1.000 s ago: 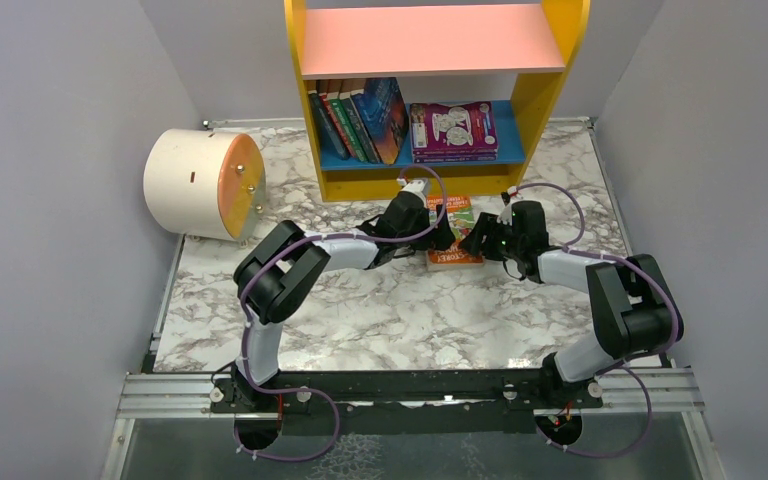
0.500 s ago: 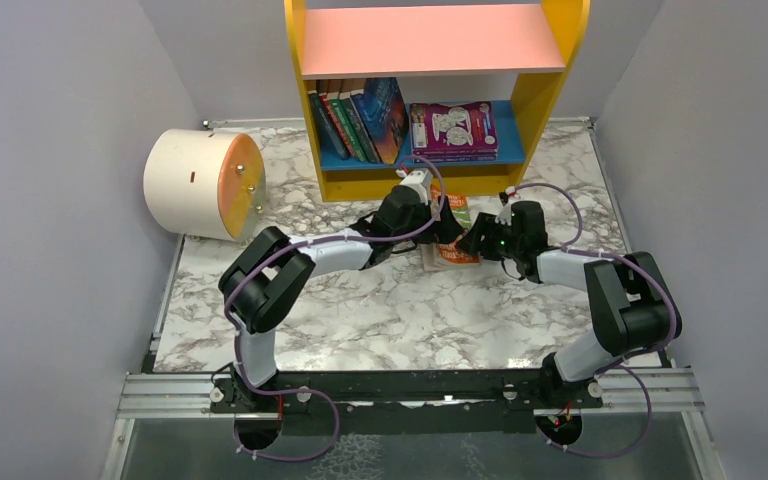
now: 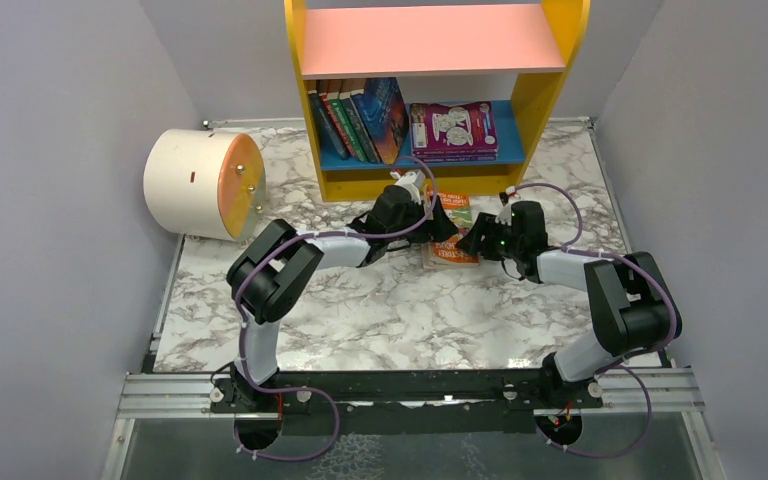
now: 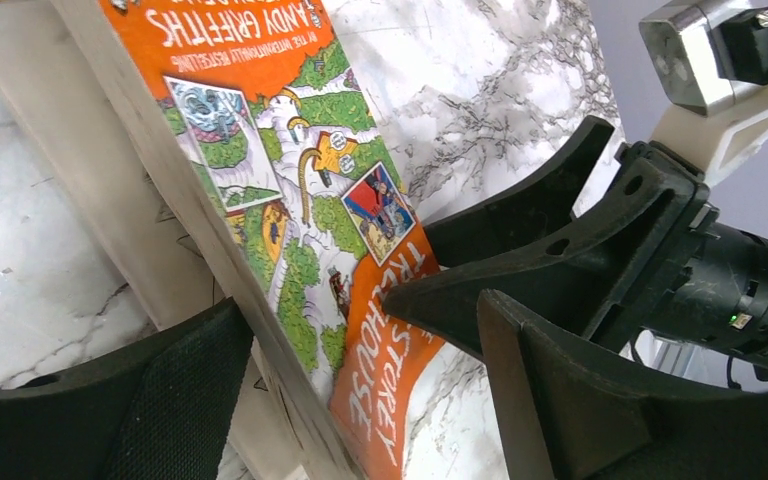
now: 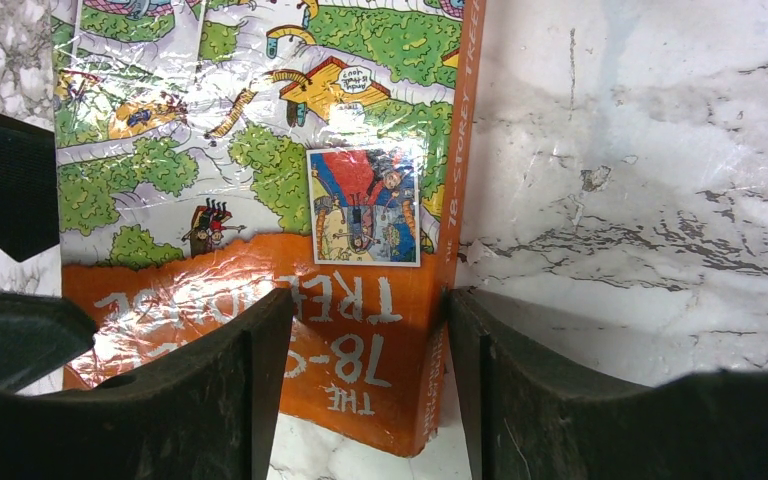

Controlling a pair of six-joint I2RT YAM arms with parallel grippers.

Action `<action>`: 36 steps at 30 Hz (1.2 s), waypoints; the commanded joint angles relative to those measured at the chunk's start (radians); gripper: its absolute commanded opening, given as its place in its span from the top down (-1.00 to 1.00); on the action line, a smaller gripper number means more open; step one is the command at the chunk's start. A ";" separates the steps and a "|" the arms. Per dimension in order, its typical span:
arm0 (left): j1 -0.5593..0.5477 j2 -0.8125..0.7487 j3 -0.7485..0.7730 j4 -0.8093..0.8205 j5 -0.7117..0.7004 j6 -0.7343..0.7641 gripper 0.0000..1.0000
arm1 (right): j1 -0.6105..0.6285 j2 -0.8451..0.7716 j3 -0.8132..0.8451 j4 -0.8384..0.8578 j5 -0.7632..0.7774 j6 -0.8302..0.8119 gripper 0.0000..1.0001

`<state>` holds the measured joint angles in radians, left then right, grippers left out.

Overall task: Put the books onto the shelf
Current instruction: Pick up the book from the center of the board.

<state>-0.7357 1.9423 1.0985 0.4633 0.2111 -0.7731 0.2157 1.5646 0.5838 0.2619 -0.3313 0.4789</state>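
Left gripper (image 4: 360, 330): jaws spread wide. The page edge of the thin orange-and-green paperback (image 5: 260, 150) stands between them, and we see no pinch on it.
Right gripper (image 5: 365, 310): jaws partly spread, straddling the paperback's spine corner. One finger (image 5: 210, 400) is over the cover and the other is just beside the spine. We cannot tell whether either bears down.
Book position: between the two grippers, on the white marble-patterned table (image 3: 380, 310). Its left-gripper side appears tilted up.
Beyond the fingertips: the bookcase with yellow side panels (image 3: 540, 100) is near. On its blue lower board are an upright row of paperbacks (image 3: 355, 120) and a purple paperback (image 3: 453, 130) lying flat.
Step in hand: we judge this to be securing the last loose book, with the other books shelved.
Next move: one gripper needs to close firmly across the raised edge. The lift must then clear the bookcase's front lip, and the book goes into the gap beside the upright row.
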 commanded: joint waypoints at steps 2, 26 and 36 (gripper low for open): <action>-0.015 0.038 -0.017 0.047 0.134 -0.041 -0.20 | 0.025 0.021 -0.021 -0.020 -0.087 0.022 -0.09; 0.100 -0.033 -0.158 0.260 0.293 -0.129 1.00 | -0.120 -0.026 -0.040 0.058 -0.330 0.050 -0.27; 0.153 0.052 -0.250 0.812 0.516 -0.424 1.00 | -0.121 -0.010 -0.057 0.165 -0.433 0.119 -0.27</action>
<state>-0.5850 1.9636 0.8413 0.9146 0.5808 -1.0443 0.0944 1.5455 0.5461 0.3344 -0.6769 0.5571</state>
